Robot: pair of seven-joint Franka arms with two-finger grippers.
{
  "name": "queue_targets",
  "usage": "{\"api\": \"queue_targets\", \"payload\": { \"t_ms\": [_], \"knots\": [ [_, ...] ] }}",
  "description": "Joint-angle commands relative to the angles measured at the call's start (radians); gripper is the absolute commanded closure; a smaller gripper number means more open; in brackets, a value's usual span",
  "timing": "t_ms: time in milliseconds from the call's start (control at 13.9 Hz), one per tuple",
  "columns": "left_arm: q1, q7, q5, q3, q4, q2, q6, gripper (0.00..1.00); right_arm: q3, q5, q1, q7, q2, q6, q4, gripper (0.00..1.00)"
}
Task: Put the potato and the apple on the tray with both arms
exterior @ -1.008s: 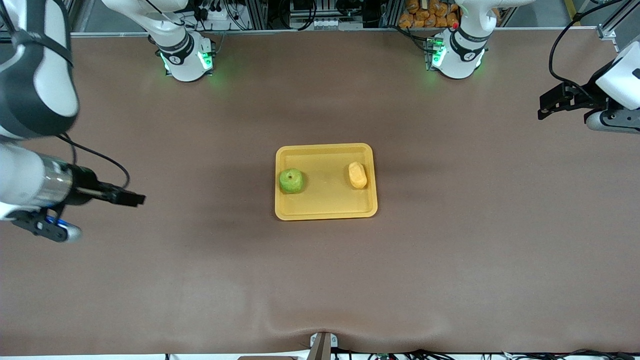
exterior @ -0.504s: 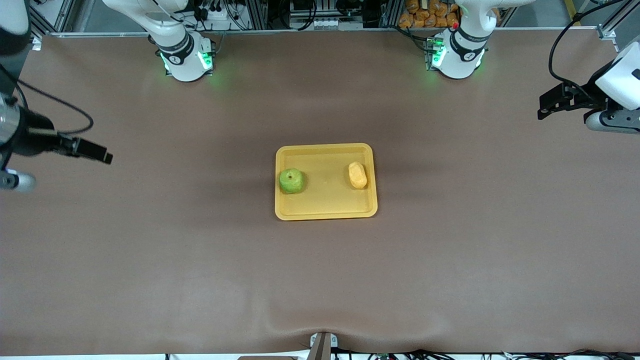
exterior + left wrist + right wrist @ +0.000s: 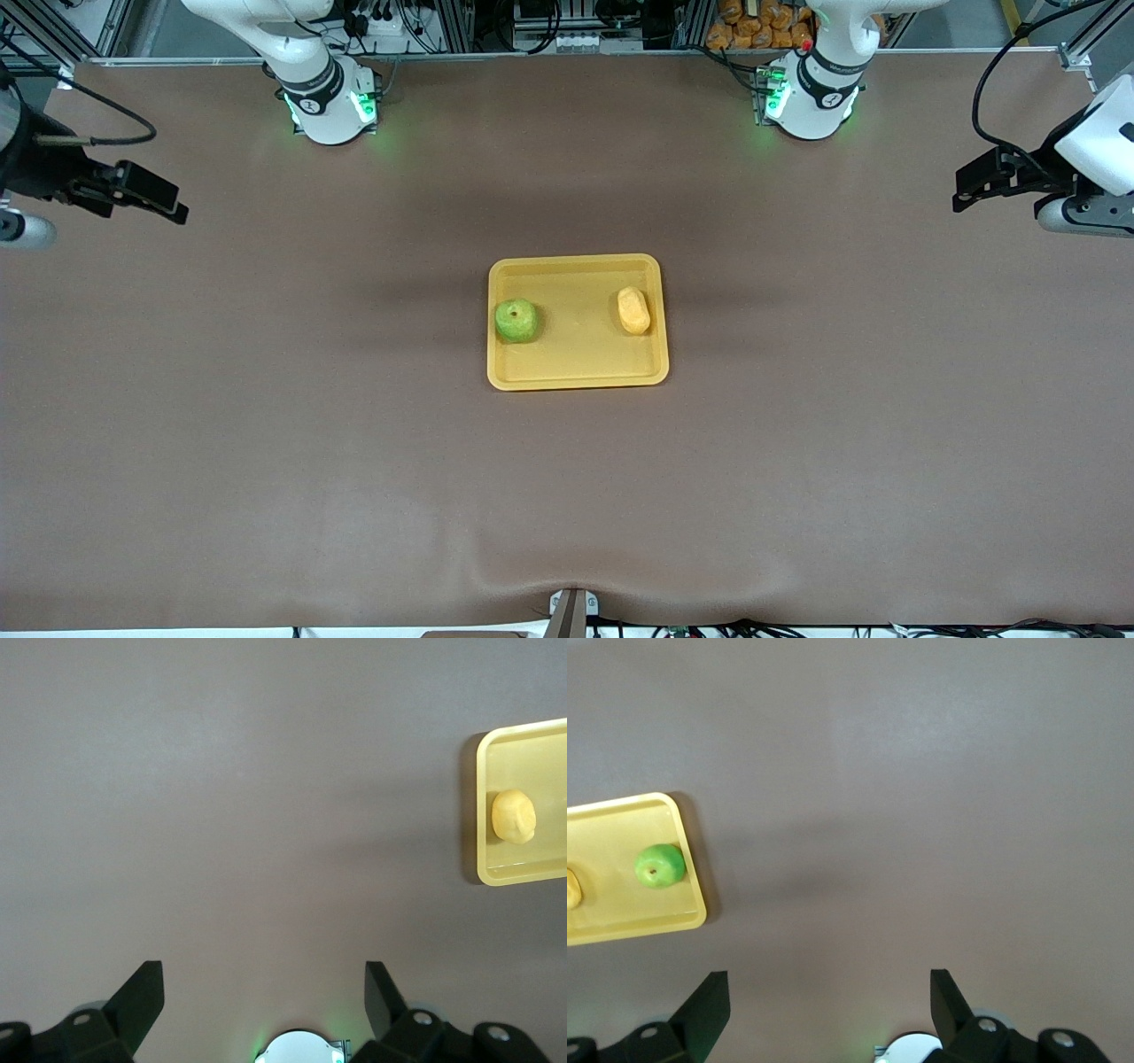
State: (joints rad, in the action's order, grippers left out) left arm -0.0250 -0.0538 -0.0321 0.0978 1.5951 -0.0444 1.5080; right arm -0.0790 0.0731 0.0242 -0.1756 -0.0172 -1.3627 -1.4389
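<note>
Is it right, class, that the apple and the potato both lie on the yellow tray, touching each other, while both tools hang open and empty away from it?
Not quite. The apple and the potato lie apart on the tray, bare tray between them, as the front view shows. The rest holds: the left tool and the right tool are open, empty and away from the tray.
</note>
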Motion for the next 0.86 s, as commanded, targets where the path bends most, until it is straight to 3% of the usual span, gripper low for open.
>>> {"api": "queue_targets", "payload": {
  "t_ms": [0, 792],
  "knots": [
    [-0.006, 0.012, 0.020, 0.002, -0.009, 0.000, -0.015, 0.00, 0.005, -0.027, 0.000, 0.047, 0.107, -0.023, -0.106, 0.00],
    [-0.006, 0.011, 0.020, 0.002, -0.003, 0.001, -0.015, 0.00, 0.007, -0.058, 0.010, 0.096, 0.115, -0.070, -0.118, 0.00]
  ]
}}
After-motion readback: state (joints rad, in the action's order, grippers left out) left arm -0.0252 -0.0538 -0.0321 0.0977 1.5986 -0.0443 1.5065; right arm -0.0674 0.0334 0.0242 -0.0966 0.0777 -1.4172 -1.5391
